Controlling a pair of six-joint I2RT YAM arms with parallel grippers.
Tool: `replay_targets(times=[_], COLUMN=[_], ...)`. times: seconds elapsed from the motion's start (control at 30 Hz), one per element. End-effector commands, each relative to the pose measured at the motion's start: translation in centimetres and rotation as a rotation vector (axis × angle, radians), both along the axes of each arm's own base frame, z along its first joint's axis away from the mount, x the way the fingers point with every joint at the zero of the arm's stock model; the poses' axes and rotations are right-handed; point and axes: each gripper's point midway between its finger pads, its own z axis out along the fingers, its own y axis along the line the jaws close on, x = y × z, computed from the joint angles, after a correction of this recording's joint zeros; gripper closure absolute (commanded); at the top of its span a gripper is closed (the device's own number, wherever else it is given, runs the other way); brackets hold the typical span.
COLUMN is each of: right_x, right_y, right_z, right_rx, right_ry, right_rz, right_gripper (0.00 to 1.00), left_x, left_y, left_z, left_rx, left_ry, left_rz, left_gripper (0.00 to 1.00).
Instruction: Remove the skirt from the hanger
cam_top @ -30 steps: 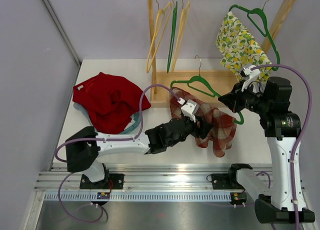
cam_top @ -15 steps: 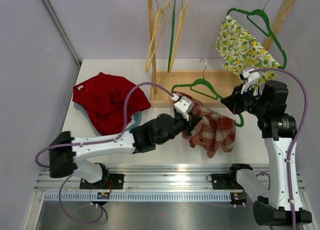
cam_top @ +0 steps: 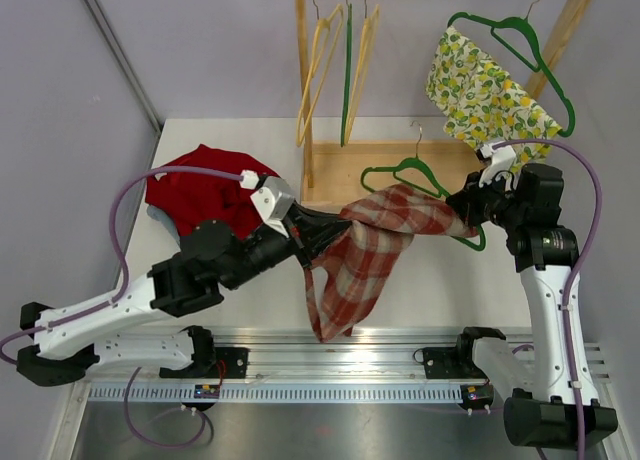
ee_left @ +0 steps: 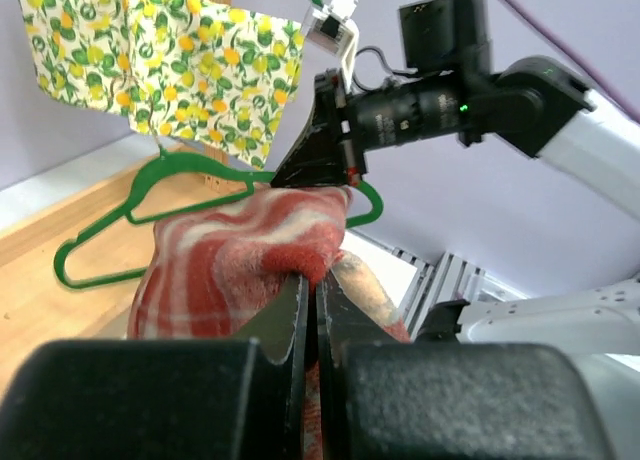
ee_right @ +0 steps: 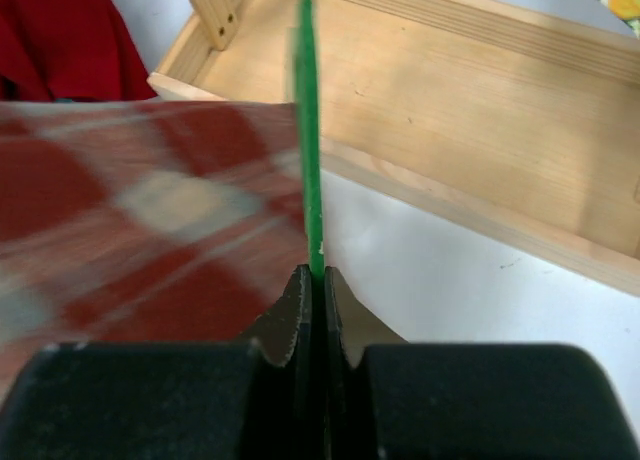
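The red plaid skirt [cam_top: 370,245] stretches between both arms above the table, its lower end hanging toward the front rail. My left gripper [cam_top: 322,230] is shut on a bunched fold of the skirt [ee_left: 230,250], with cloth pinched between the fingertips of the gripper [ee_left: 311,285]. The green hanger [cam_top: 420,172] is raised off the table at the skirt's right end, which still drapes over it. My right gripper [cam_top: 466,212] is shut on the hanger's thin green bar [ee_right: 308,130], jaws tight on it. The plaid cloth [ee_right: 150,220] lies blurred to the left of the right gripper [ee_right: 317,276].
A red garment pile [cam_top: 200,195] lies at the table's left. The wooden rack [cam_top: 305,90] with its base tray [cam_top: 350,180] stands behind, holding yellow and green hangers [cam_top: 340,60]. A lemon-print garment [cam_top: 480,85] hangs on another green hanger at the right.
My left gripper has shut on the skirt and pulled back to the left, lifting and stretching the cloth away from the hanger. The right gripper keeps hold of the hanger, slightly lowered.
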Motion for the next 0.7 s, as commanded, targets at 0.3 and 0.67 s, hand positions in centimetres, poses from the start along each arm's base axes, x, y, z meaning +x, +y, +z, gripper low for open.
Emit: replay_targets(times=[0.3,0.67], right_x=[2.4,0.2], right_y=[-2.9,-1.0], right_z=[-0.6,2.7], right_rx=[-0.092,-0.063], right_ry=[-0.055,-0.12], right_rz=[-0.087,0.012], right_gripper=[1.0,1.0], left_x=[-0.7,2.8], left_y=[5.3,-2.1], left_z=[6.7,-1.8], left_rx=[-0.176,0.015], left_ry=[-0.107,-0.085], left_rz=[0.064,0.102], left_gripper=[1.0,1.0])
